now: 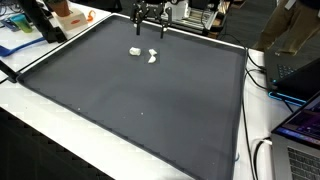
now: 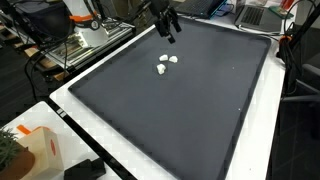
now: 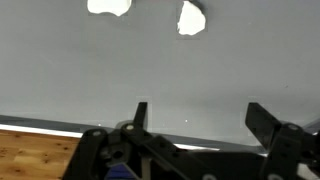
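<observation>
A black two-fingered gripper (image 1: pixel 150 22) hangs above the far edge of a large dark grey rectangular mat (image 1: pixel 130 100), at about 12 o'clock on the mat in both exterior views. Its jaws are spread wide and hold nothing; the wrist view shows the two dark fingers (image 3: pixel 140 115) well apart, with only bare mat between them. The mat lies flat on a white tabletop (image 1: pixel 25 115), which frames it as a pale border. On the mat, near the gripper but not touching it, lie three things: a first small white crumpled lump (image 1: pixel 135 51) at about 7 o'clock from the gripper, a second small white crumpled lump (image 1: pixel 153 56) at about 6 o'clock, just beside the first with a narrow gap between them, and a third such lump close by. In the wrist view two of the lumps sit at the 12 o'clock edge, ahead of the fingertips and partly cut off by the frame. A strip of light brown wooden surface (image 3: pixel 35 160) shows at 7 o'clock in that view. Open laptop computers (image 1: pixel 300 75) stand off the mat at 3 o'clock.
</observation>
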Robot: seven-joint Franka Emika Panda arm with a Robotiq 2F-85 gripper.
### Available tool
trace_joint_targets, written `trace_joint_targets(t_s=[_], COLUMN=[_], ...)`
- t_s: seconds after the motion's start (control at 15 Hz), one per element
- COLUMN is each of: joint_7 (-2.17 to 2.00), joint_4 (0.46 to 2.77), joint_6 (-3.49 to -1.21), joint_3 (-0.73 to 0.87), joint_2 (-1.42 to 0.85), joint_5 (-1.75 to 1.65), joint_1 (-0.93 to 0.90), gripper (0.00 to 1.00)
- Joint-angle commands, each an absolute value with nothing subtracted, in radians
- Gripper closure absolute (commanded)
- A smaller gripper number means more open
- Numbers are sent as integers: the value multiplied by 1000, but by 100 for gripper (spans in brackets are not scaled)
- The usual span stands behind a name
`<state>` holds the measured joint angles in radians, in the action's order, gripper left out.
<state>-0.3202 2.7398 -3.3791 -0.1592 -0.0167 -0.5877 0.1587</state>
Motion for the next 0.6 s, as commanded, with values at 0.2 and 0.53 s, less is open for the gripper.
trace_joint_targets(t_s=[0.2, 0.53], joint_7=[-439, -497], joint_4=[2720, 2718], joint_6=[-3274, -3310], joint_3=[-196, -199], joint_2=[25, 40], joint_5=[-564, -569], joint_1=[141, 146], gripper=[0, 0])
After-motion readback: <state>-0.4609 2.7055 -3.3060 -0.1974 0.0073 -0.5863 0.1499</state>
